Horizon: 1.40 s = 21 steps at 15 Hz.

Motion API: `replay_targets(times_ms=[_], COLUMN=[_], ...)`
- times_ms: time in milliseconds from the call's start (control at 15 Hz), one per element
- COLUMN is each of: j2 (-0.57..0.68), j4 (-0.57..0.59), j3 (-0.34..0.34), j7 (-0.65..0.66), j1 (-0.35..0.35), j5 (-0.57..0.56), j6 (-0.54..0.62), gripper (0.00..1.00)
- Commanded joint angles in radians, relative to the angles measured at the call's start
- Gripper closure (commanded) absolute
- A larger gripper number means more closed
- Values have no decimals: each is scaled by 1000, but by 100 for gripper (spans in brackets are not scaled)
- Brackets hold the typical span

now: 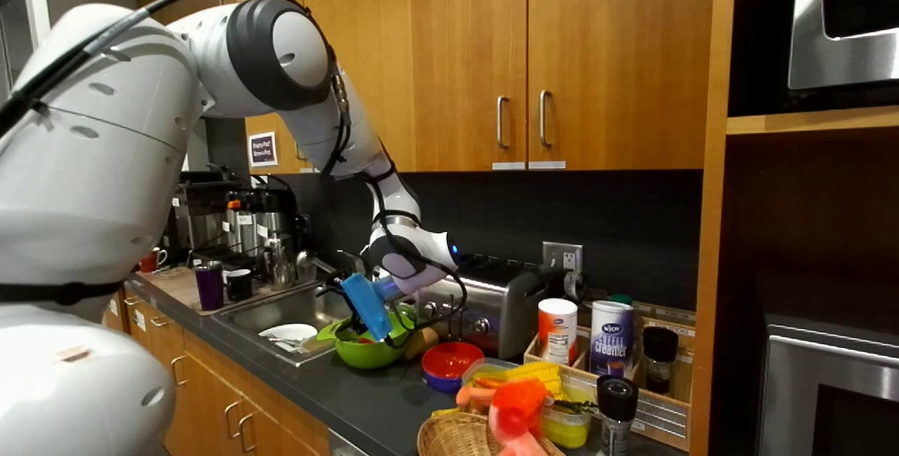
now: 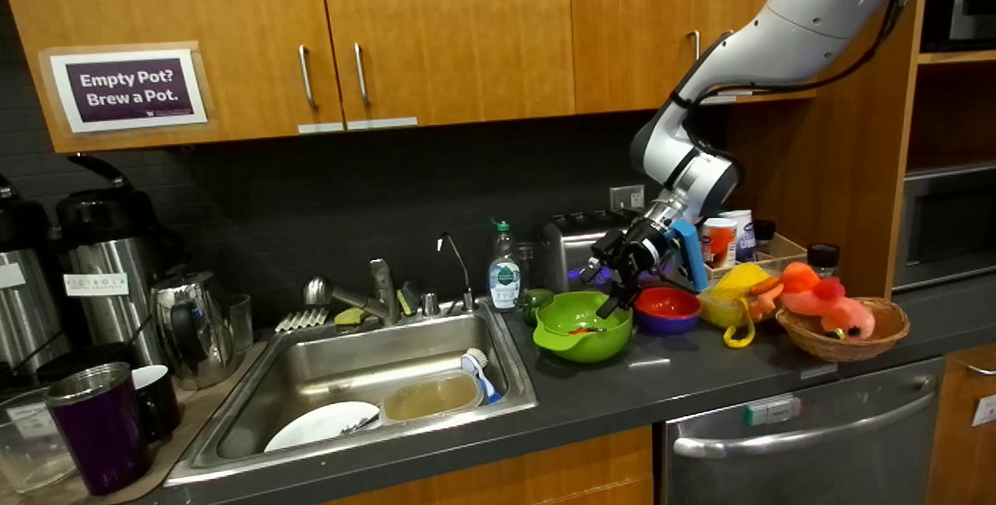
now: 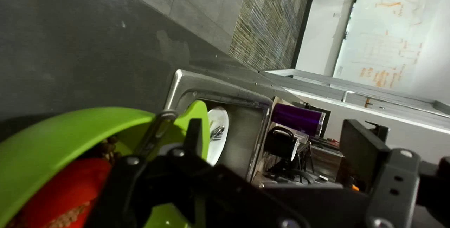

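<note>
Gaping wide, the pincer (image 3: 272, 133) hangs empty near a green bowl (image 2: 595, 348).

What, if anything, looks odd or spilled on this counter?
One oddity: a pink and orange plush toy lies in the wicker basket, unusual on a kitchen counter. The green bowl near the open gripper stands upright. I can't tell whether the faint patch on the counter is a spill.

Can see a white plate (image 2: 317, 426) in the sink (image 2: 315, 374). Can also see a pink plush toy (image 2: 844, 312) in a wicker basket (image 2: 854, 348).
</note>
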Motion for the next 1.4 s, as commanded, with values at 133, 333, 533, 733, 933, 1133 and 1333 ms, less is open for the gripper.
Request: replay_targets(times_ms=[133, 333, 533, 733, 933, 1133, 1333], j2=[-29, -17, -8, 3, 15, 34, 50], j4=[-10, 7, 28, 48, 70, 90, 105], j3=[4, 3, 9, 18, 23, 31, 44], j7=[40, 84, 120, 135, 161, 199, 237], j1=[-2, 3, 2, 1, 11, 21, 30], j5=[-39, -91, -139, -167, -206, -264, -325], j6=[15, 17, 14, 12, 39, 83, 139], gripper=[0, 0, 0, 0, 0, 0, 0])
